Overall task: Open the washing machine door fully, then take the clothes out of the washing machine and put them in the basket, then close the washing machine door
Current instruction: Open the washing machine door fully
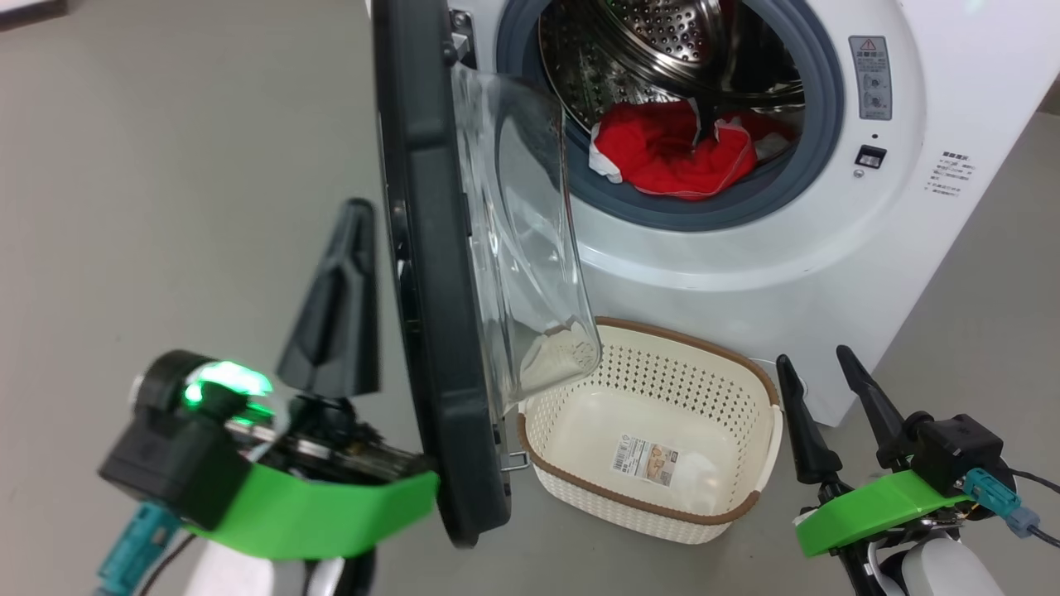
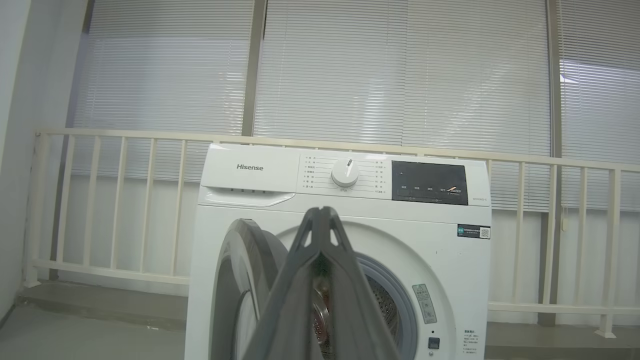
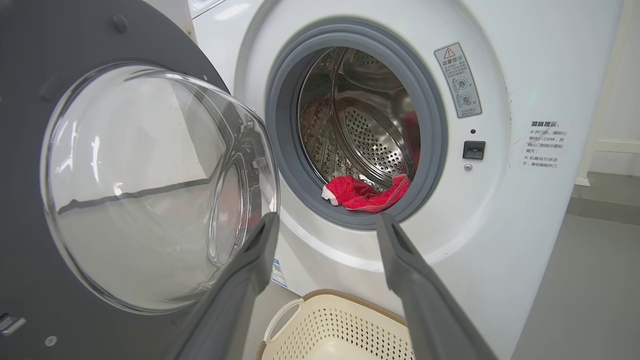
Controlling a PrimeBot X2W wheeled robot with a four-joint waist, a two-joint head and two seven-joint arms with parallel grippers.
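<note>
The left gripper [image 1: 358, 217] has its fingers pressed together on nothing, just beside the outside of the washing machine door [image 1: 431, 290], which stands wide open. The red clothes [image 1: 671, 153] lie in the mouth of the washing machine [image 1: 745, 265], above the basket [image 1: 662, 381] on the floor. So I think the door step is done, and next the right gripper [image 1: 813, 356], fingers apart and empty, must reach over the grey ring [image 1: 662, 213] and pinch them. The machine's top says Hisense [image 2: 249, 167]; the basket's label sticker [image 1: 646, 460] is too small to read.

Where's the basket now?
Head view, lower centre: the basket sits on the floor before the washer, between the open door on its left and the right claw on its right.
</note>
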